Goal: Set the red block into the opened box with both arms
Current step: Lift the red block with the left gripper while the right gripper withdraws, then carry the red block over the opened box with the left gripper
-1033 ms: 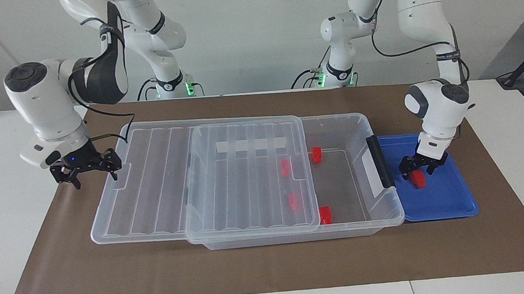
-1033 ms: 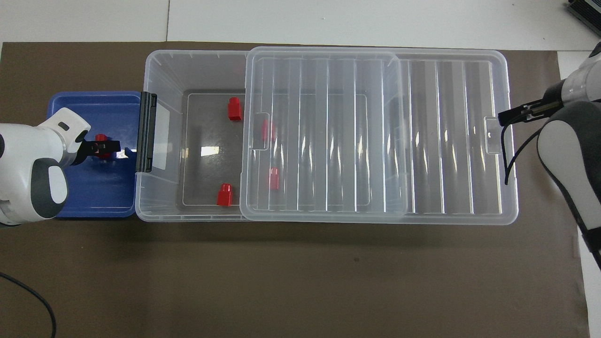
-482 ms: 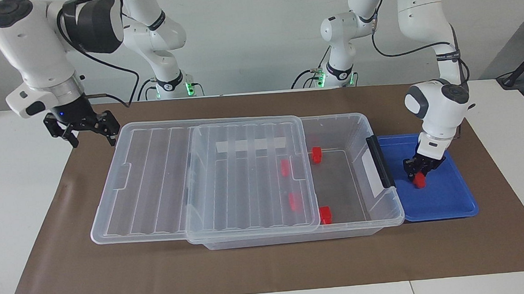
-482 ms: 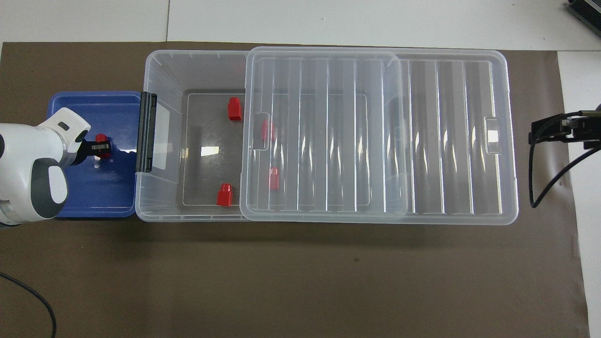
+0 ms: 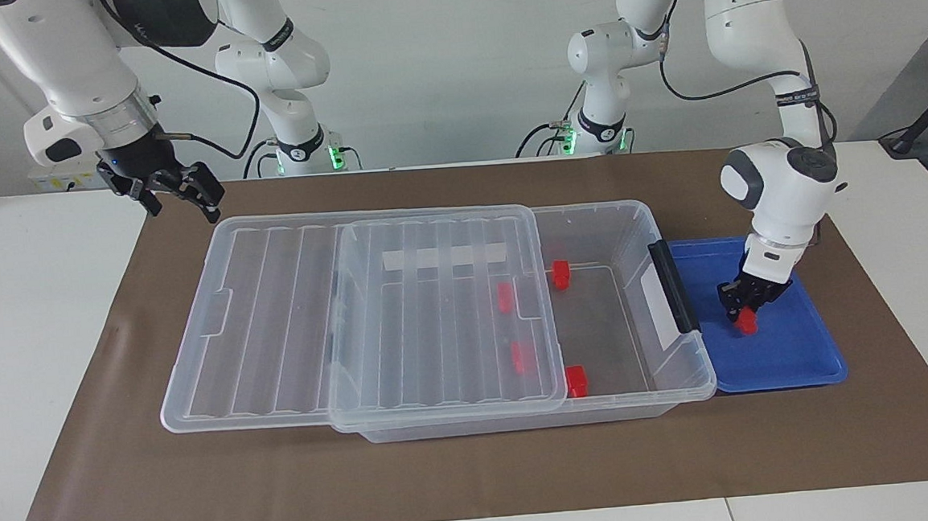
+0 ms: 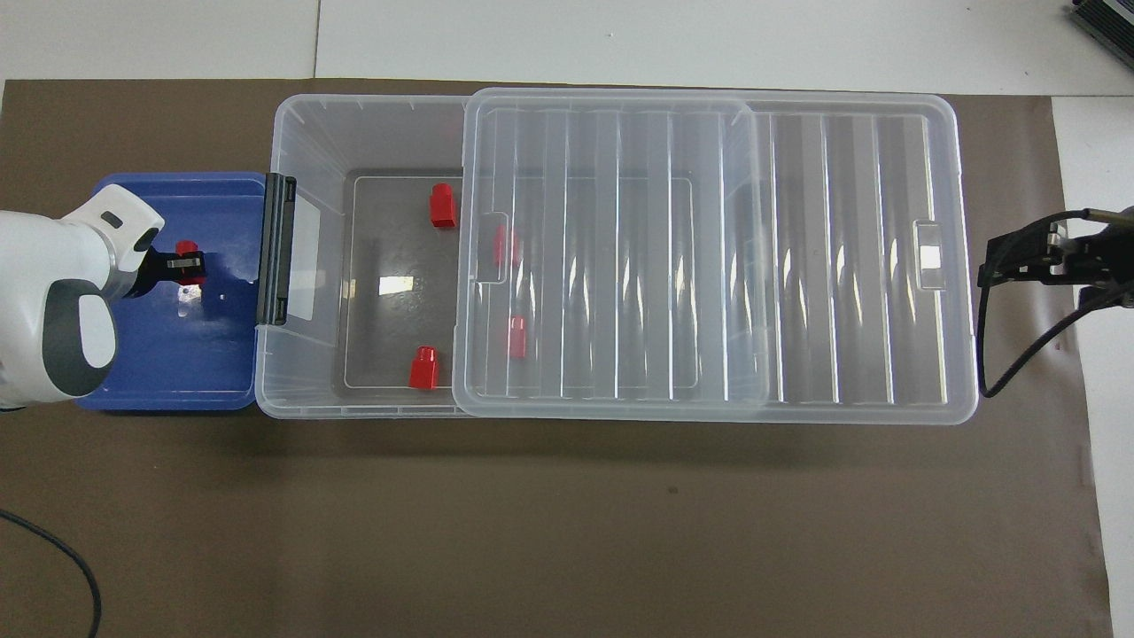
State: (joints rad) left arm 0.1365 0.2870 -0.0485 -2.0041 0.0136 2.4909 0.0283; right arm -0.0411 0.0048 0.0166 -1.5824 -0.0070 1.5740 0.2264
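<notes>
A red block sits low in the blue tray, and my left gripper is shut on it. The clear box lies beside the tray, its black handle against it. Its ribbed lid is slid toward the right arm's end, leaving the tray end uncovered. Several red blocks lie inside, two in the uncovered part and two under the lid. My right gripper hangs open and empty, raised over the mat just off the lid's outer end.
A brown mat covers the table under the box and tray, with white tabletop around it. A black cable loops down from the right arm near the lid's end.
My left gripper has shut on the red block in the tray. The right arm has risen from beside the lid's end and swung toward the robots' side, still open.
</notes>
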